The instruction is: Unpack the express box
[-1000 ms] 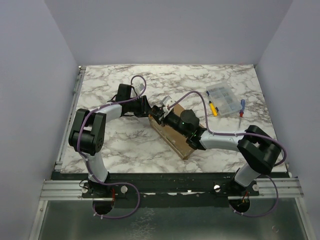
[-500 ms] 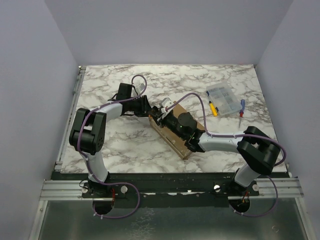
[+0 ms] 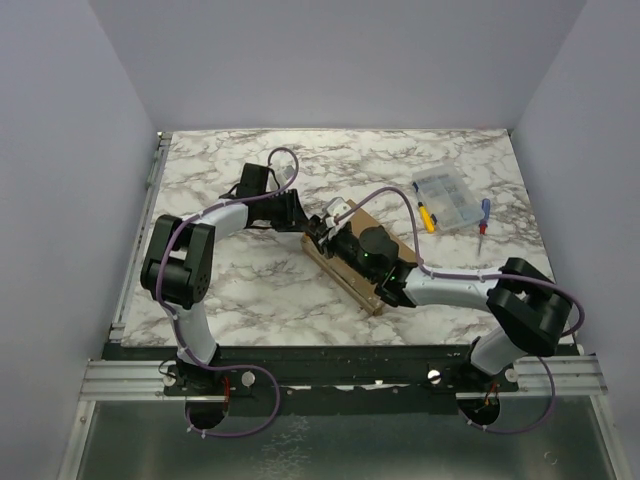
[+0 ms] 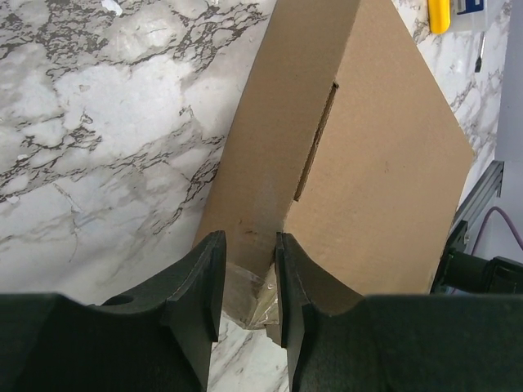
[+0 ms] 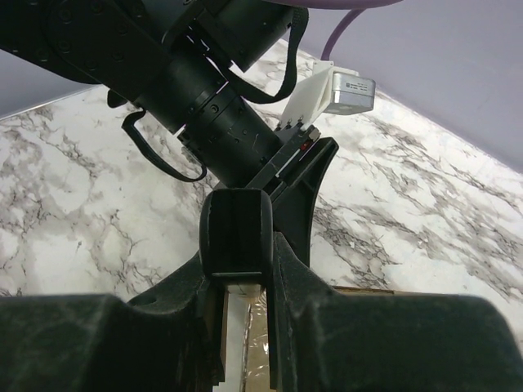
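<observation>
The express box [image 3: 352, 283] lies in the middle of the marble table, a flat brown cardboard mailer mostly covered by my right arm. Both grippers meet at its far left end. In the left wrist view, the box [image 4: 376, 155] fills the frame and its taped corner sits between the fingers of my left gripper [image 4: 248, 286], which are closed in against it. My left gripper [image 3: 305, 227] comes in from the left. My right gripper [image 3: 323, 233] reaches over the box, and its tips [image 5: 239, 282] are slightly apart, with a sliver of cardboard and shiny tape between them.
A clear plastic compartment case [image 3: 449, 200] stands at the back right, with a yellow tool [image 3: 426, 217] and a blue-and-red screwdriver [image 3: 483, 216] beside it. My left wrist's white camera mount [image 5: 339, 88] sits close in front of the right fingers. A metal rail [image 3: 340, 372] runs along the near edge.
The left fingers have drawn slightly closer on the box corner. My right forearm has shifted a little along the box, and its elbow has swung right. The box has hardly moved.
</observation>
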{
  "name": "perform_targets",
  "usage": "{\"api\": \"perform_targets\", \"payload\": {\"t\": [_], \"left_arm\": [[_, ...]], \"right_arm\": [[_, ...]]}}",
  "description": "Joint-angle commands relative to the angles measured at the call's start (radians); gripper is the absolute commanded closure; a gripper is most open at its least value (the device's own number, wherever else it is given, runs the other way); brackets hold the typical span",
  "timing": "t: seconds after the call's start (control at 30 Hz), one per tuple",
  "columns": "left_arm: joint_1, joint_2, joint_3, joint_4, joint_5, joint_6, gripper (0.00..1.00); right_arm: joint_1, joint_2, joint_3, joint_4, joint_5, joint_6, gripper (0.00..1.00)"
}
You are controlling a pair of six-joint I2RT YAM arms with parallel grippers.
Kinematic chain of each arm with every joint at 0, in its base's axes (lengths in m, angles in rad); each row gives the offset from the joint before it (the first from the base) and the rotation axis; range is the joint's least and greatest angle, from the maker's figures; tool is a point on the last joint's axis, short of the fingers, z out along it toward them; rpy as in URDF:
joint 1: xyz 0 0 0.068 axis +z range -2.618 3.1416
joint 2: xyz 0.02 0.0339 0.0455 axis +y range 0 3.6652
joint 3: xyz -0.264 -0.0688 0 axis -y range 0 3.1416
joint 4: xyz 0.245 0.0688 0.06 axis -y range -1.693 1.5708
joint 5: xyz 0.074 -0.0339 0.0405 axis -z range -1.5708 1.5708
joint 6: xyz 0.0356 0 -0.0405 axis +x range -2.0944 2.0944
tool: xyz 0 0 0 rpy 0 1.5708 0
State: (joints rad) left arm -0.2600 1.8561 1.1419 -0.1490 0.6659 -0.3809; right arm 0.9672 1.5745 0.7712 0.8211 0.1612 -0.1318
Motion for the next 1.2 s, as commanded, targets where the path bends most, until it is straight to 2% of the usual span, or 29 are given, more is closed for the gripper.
{"api": "perform_targets", "payload": {"t": [0.0, 1.17], "left_arm": [[0.001, 0.069, -0.013, -0.067, -0.194, 0.076, 0.66], [-0.015, 0.068, 0.005, -0.094, -0.240, 0.100, 0.67]], "right_arm": [[0.005, -0.051, -0.024, -0.087, 0.014, 0.012, 0.99], [0.027, -0.250, -0.147, -0.248, 0.037, 0.059, 0.99]]}}
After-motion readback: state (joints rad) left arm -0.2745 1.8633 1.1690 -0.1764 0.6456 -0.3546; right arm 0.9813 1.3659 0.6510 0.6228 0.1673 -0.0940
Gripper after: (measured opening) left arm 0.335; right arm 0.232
